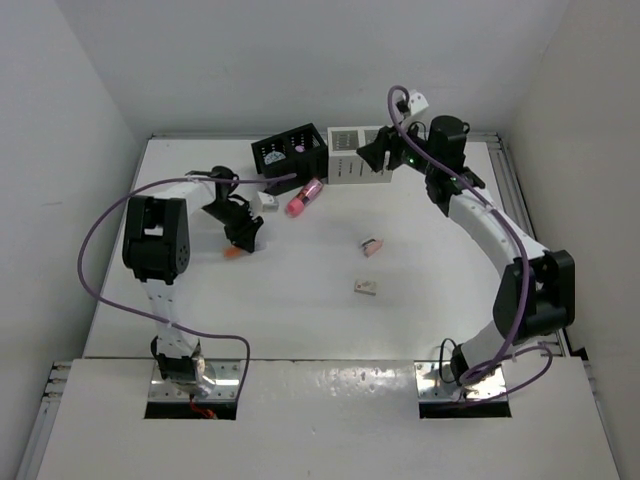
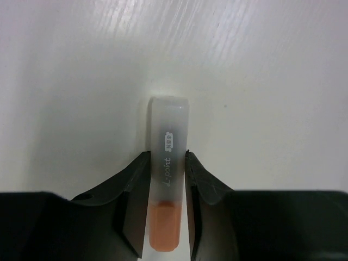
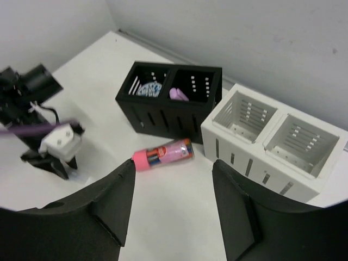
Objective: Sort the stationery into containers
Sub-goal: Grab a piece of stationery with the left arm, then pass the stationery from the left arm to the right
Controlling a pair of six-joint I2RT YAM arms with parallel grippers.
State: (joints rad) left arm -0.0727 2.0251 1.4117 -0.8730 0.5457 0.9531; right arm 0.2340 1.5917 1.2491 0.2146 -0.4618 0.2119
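The frosted stick (image 2: 169,125) with the orange end is lying flat on the table's left half, and the left gripper (image 2: 167,163) is sitting right down over it. Its jaws are narrowed to the stick's width, and both look to be touching its sides, so I'm calling that a grip, though the stick isn't off the table yet. Its long axis is running straight out between the fingers: orange end back toward the wrist, clear end poking out past the tips. So it's the left arm's job, no contest. The black organizer (image 1: 290,155) is waiting toward the far edge, beyond and to the right of that claw, with the white organizer (image 1: 355,162) touching its right side. The black one is already holding a tape roll (image 3: 148,89) in one compartment and something lilac (image 3: 178,94) in the other. The hot-pink tube (image 1: 303,197) is lying just in front of where the two boxes meet, so I'm guessing the carry needs height to clear it and the box wall. The right gripper (image 3: 171,212) is hanging up beside the white organizer, jaws part open and holding nothing. Two little erasers (image 1: 372,246) are sitting mid-table, well apart from everything.
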